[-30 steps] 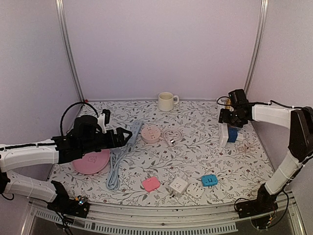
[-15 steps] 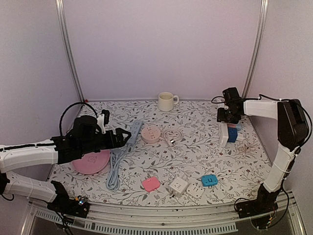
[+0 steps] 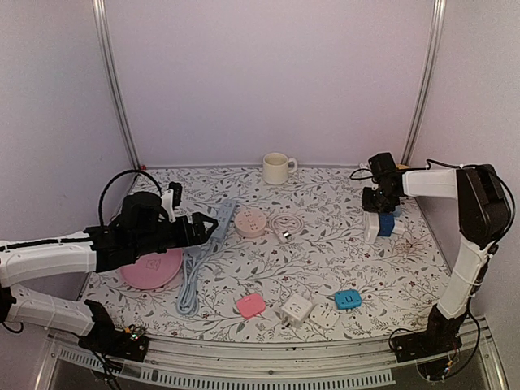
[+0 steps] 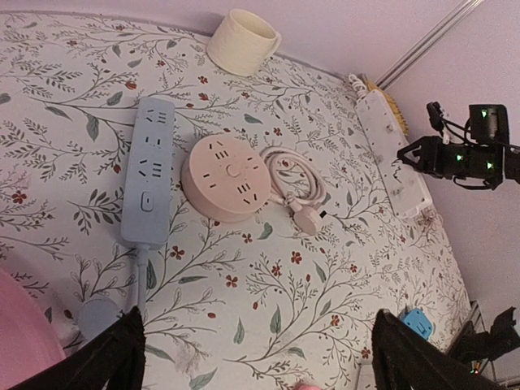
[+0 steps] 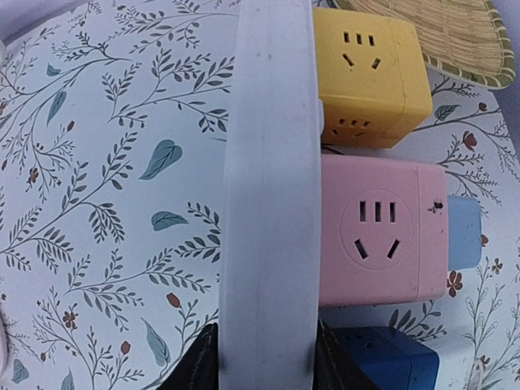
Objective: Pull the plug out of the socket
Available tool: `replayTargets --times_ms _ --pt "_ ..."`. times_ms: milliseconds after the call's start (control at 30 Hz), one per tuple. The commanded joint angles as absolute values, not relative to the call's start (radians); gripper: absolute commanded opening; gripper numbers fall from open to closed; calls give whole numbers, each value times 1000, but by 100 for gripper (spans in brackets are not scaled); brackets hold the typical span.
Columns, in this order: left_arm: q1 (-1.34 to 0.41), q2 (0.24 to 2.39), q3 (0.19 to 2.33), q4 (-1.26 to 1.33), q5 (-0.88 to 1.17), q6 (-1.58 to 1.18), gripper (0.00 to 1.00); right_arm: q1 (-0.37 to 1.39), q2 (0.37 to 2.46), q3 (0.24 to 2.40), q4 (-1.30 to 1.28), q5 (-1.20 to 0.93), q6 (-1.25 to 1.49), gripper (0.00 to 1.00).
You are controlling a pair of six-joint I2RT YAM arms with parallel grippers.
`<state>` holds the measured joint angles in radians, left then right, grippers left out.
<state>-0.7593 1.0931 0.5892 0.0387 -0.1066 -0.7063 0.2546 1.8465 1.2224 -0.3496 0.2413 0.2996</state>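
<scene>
Socket strip (image 5: pixel 268 162), a long bar of smooth white plastic, lies at the far right of the flower-printed surface (image 5: pixel 106 203), its long axis running straight away from the right tool (image 5: pixel 266 363). Note that this tool's jaws are set narrow on the strip's middle, one dark pad against each long edge; it holds nothing else. Three square plug blocks stand out in a row from the strip's right-hand side in the wrist view: yellow block (image 5: pixel 370 77) farthest, pink block (image 5: pixel 378 231) in the middle, dark blue block (image 5: pixel 390 361) just beside the tool. All are matt plastic with rounded corners; which one you should take cannot be told. Any of them should come off sideways, across the strip's length. Your left tool (image 4: pixel 256 370), spread wide and empty, hangs well apart over the surface's left half, so the right arm is much nearer.
</scene>
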Motion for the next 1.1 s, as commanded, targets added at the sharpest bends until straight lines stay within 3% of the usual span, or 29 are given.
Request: replayTargets --times_ms 0,200,567,700,800,1067 --pt "-771 1090 574 49 -113 -704 97 275 1816 1172 -348 205 316 35" --pt "-772 1106 572 61 -105 -711 97 377 1781 1144 -352 196 356 26" --pt "-774 1143 565 93 -84 -726 97 672 1810 1202 -347 162 523 25" --pt "-778 1154 565 98 -81 -727 97 779 1874 1325 -347 153 578 26" --pt "-779 1162 563 101 -80 -729 97 849 1933 1413 -345 155 611 28" --pt "-782 1180 565 110 -78 -728 97 940 2059 1616 -347 133 622 46"
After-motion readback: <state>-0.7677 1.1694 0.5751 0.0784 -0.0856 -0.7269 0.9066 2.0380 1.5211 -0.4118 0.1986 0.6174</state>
